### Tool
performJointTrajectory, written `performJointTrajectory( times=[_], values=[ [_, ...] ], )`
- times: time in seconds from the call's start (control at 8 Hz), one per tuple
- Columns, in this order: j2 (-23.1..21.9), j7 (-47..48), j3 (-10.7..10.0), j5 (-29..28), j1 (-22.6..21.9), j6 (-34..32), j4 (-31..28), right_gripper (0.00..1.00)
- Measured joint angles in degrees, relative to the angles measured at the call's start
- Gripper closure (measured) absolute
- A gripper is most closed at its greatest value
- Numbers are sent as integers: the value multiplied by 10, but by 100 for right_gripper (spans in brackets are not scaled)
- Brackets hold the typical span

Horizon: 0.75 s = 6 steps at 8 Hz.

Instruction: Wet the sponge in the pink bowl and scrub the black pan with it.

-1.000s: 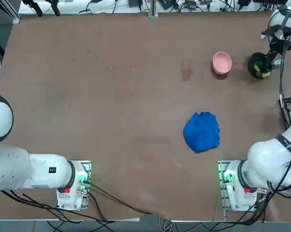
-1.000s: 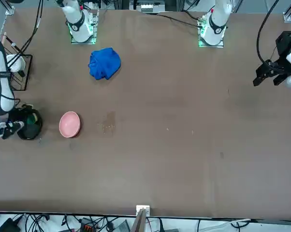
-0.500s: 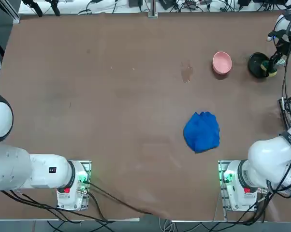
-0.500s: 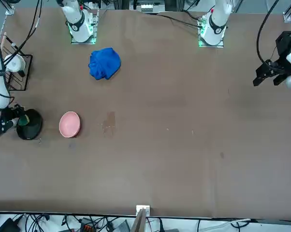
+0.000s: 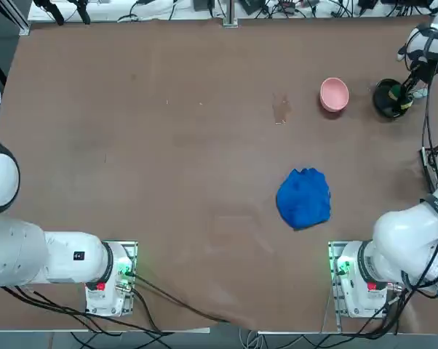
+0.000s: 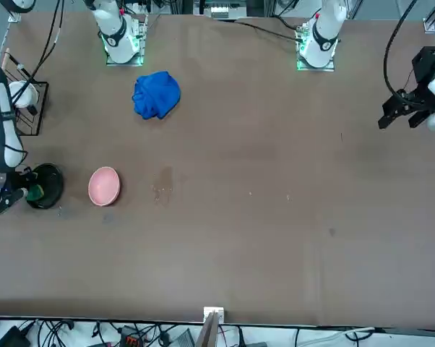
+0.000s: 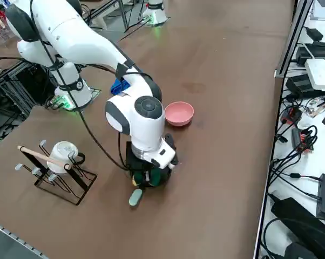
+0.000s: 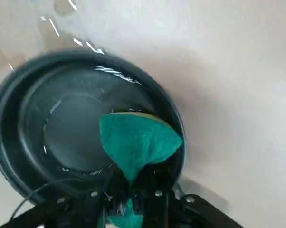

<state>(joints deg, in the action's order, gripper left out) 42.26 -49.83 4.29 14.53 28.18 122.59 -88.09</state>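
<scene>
The black pan (image 5: 385,99) stands at the table's far right, next to the pink bowl (image 5: 334,94). My right gripper (image 5: 404,89) reaches down over the pan's right side, shut on the sponge (image 5: 396,93). In the wrist view the sponge (image 8: 137,140) shows its green face with a thin yellow edge. It sticks out from the gripper (image 8: 136,184) and lies against the pan (image 8: 71,128) inside, close to the rim. From the right side the arm covers most of the pan (image 7: 158,177); its pale handle (image 7: 135,197) points towards the table's edge.
A crumpled blue cloth (image 5: 304,198) lies nearer my base, well away from the pan. A wire rack with a white mug (image 7: 60,156) stands at the right edge. Water drops (image 8: 67,23) lie on the table by the pan. A damp stain (image 5: 281,109) marks the table left of the bowl.
My right gripper has swept the sponge back and forth inside the pan, ending a little farther from my base. The bowl and cloth have stayed put.
</scene>
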Motion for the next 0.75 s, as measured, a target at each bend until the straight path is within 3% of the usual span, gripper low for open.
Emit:
performJointTrajectory(
  times=[0.38,0.75],
  values=[
    [-1,41,4,0,-44,-15,5,92],
    [-4,48,11,0,-51,-93,5,92]
  ],
)
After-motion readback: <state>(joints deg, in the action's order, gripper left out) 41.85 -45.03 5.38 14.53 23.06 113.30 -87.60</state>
